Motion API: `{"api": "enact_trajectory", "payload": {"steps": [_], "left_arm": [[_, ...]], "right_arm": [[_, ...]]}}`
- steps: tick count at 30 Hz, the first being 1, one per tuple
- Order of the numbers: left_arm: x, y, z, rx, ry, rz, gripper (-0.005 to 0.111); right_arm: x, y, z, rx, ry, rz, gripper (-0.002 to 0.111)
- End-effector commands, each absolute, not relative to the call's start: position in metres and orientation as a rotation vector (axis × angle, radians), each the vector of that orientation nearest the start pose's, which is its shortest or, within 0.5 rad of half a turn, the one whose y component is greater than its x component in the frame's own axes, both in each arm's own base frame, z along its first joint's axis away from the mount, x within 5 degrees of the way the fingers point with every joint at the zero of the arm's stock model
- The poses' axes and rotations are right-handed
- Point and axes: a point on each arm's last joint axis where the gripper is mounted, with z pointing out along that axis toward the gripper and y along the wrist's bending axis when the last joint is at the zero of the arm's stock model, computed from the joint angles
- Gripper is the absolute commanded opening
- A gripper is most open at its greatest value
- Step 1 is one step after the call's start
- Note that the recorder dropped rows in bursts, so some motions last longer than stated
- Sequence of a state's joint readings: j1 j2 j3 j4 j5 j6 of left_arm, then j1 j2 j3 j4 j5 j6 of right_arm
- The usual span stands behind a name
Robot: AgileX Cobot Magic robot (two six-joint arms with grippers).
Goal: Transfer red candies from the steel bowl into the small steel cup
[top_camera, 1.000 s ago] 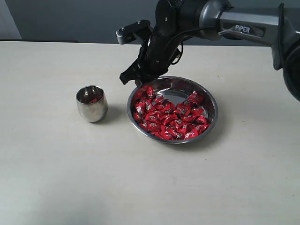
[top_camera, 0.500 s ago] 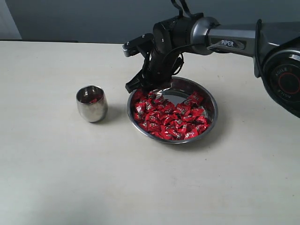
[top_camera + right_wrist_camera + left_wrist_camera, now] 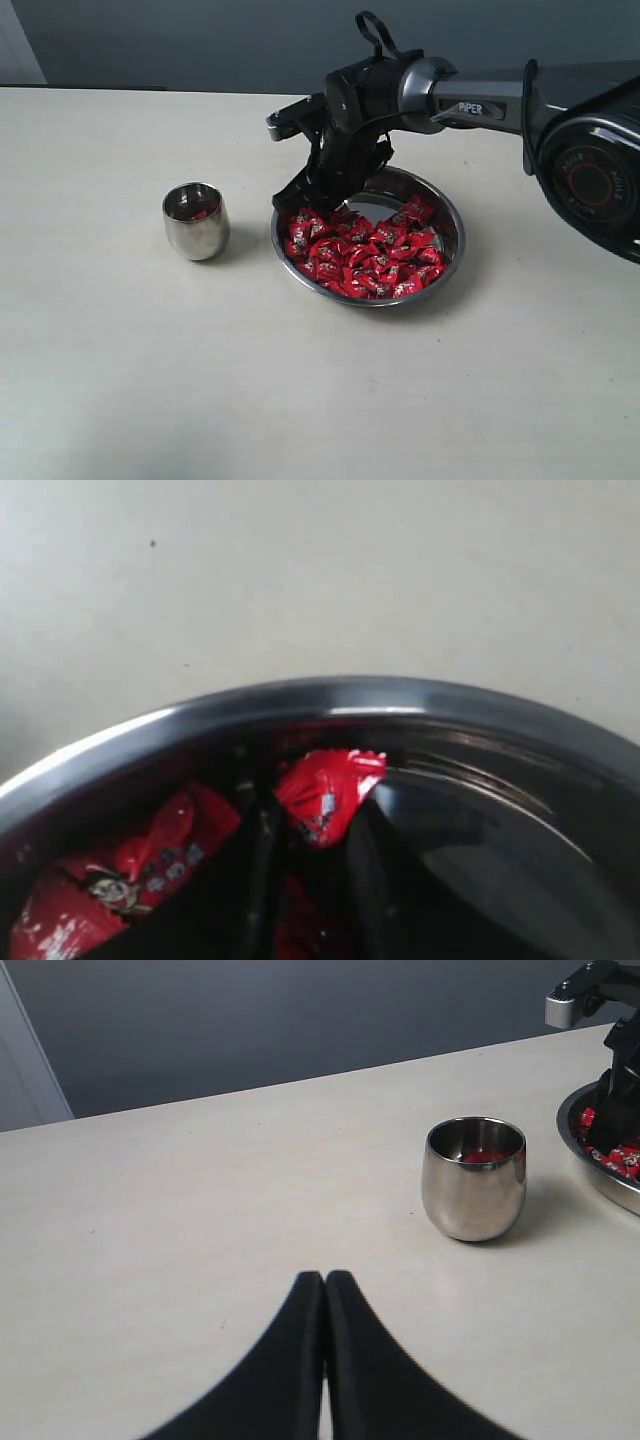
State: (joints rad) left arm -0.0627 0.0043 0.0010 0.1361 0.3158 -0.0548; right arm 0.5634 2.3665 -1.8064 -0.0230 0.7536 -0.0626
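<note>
Dropping lower than a second ago and sliding slightly to the right, the right tool is now dipping over the far-left rim of the steel bowl, where earlier its tip was hanging just outside that rim. Its wrist view is showing the two dark fingers narrowed onto a single red candy, which is sitting pinched between them just inside the bowl's wall. The rest of the red candies are lying heaped across the near and left part of the bowl, leaving a bare patch of steel at the far side. The small steel cup is standing upright on the bench, left of the bowl and apart from it, and it is already holding something red at its bottom. The left tool is hovering over bare bench left of the cup, with its fingers pressed together and gripping nothing.
</note>
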Motion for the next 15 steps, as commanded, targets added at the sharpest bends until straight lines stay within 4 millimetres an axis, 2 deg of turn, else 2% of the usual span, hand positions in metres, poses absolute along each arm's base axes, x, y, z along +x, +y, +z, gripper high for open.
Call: {"api": "enact_trajectory", "payload": {"steps": [1,5,9,12,15], "left_arm": [[0.054,0.000,0.186,0.098,1.787,0.034,0.000],[0.054,0.000,0.186,0.098,1.787,0.034,0.000],[0.054,0.000,0.186,0.098,1.787,0.034,0.000],[0.054,0.000,0.186,0.098,1.787,0.034,0.000],[0.054,0.000,0.186,0.098,1.787,0.034,0.000]], "right_arm": [[0.420,0.260,0.119,-0.873,2.641,0.091,0.000],[0.418,0.259,0.134,-0.868,2.630,0.094,0.000],[0.416,0.260,0.163,-0.843,2.577,0.126,0.000],[0.413,0.262,0.184,-0.786,2.557,0.213,0.000],[0.405,0.272,0.200,-0.811,2.519,0.349,0.000]]}}
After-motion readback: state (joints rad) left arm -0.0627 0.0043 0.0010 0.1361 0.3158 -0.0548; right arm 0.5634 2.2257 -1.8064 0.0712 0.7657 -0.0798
